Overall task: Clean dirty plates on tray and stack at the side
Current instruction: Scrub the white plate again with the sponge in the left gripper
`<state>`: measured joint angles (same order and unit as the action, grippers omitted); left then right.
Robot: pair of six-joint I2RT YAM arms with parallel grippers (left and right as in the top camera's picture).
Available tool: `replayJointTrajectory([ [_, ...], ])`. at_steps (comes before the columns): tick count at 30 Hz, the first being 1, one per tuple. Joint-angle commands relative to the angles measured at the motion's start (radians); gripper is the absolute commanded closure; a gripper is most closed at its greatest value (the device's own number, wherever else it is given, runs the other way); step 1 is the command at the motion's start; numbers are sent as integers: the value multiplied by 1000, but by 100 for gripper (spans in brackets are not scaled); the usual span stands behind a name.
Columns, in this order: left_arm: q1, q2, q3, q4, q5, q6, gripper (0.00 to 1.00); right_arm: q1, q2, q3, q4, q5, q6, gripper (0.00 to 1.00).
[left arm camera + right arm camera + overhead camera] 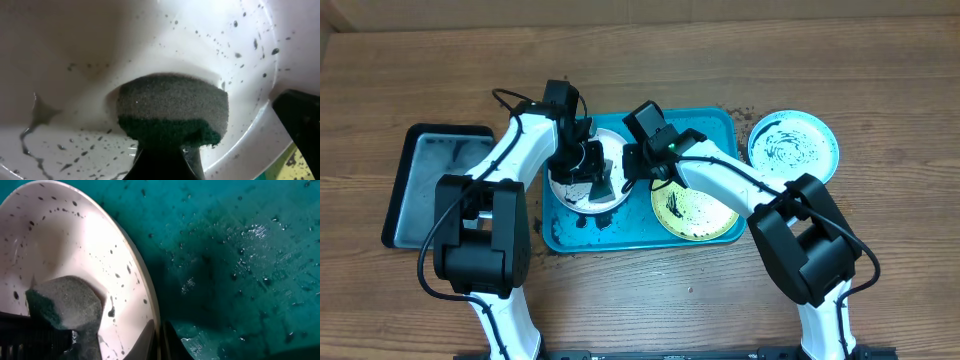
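Observation:
The white plate (582,180) stands tilted at the left end of the teal tray (715,125), speckled with dark spots. My right gripper (160,341) is shut on its rim, one finger on each side of the edge. My left gripper (167,152) is shut on a grey-and-green sponge (172,107) pressed against the white plate's inner face (100,50). The sponge (65,302) also shows against the plate (65,235) in the right wrist view. A yellow-green plate (695,212) lies flat on the tray's right half. A light blue plate (792,146) with dark smears rests on the table right of the tray.
A smaller black tray (435,185) lies on the table left of the teal one. Dark crumbs (590,222) sit on the teal tray floor below the white plate, and more dot the table by its far right corner (740,115). The tray floor (240,255) is wet.

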<state>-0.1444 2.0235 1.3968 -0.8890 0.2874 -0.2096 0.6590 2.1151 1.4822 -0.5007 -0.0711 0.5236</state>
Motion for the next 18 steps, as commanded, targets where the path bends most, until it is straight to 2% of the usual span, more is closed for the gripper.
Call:
replayJointTrajectory([
  [1,-7,16,-39,7,-176,-23,96,2,-11,13,17,-50,5,96],
  [4,4,16,-36,3,-290,-79,96,5,-10,9,13,-64,4,96],
  [7,13,16,-27,5,-292,-87,96,14,14,9,11,-64,4,96],
  [11,8,16,-6,18,-167,-85,96,21,70,9,21,-80,5,96],
  [15,-15,17,-11,69,37,-87,96,21,93,9,41,-96,5,96],
  [18,-44,17,-18,111,68,-119,96,21,93,9,51,-107,5,96],
])
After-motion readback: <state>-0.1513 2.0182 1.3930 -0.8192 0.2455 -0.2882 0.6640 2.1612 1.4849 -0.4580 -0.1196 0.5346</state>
